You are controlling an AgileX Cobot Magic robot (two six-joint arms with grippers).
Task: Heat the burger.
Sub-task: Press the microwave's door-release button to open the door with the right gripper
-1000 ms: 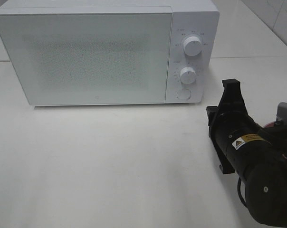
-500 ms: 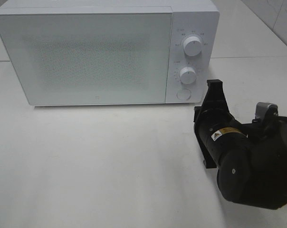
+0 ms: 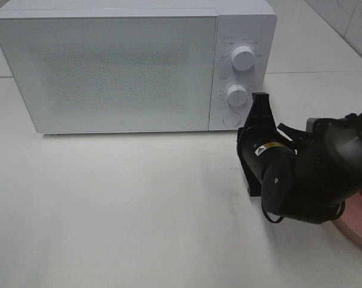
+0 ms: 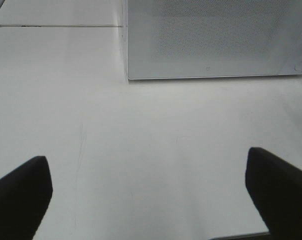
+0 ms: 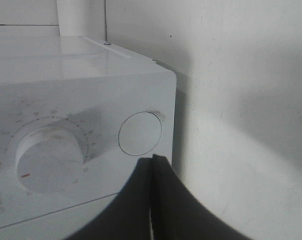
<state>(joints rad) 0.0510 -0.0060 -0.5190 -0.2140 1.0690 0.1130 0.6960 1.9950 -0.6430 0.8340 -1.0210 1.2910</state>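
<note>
The burger is mostly out of view. A white microwave (image 3: 109, 72) stands at the back of the table with its door closed. My right gripper (image 3: 259, 101) is shut with nothing in it, its tip just right of the microwave's lower right corner, close to the round button (image 3: 231, 118). The right wrist view shows the shut fingertips (image 5: 152, 166) just under that button (image 5: 140, 133), beside the lower knob (image 5: 48, 160); whether they touch the panel I cannot tell. My left gripper (image 4: 151, 200) hangs open over bare table in front of the microwave, and does not appear in the exterior view.
Two white knobs (image 3: 243, 58) (image 3: 236, 94) sit on the control panel above the button. The rim of a pink plate (image 3: 359, 229) peeks out behind the right arm at the table's right edge. White table (image 3: 121, 204) lies in front of the microwave.
The right arm has swung left and forward, bringing its shut gripper from mid-table up to the microwave's lower right corner. The pink plate's rim has come into view.
</note>
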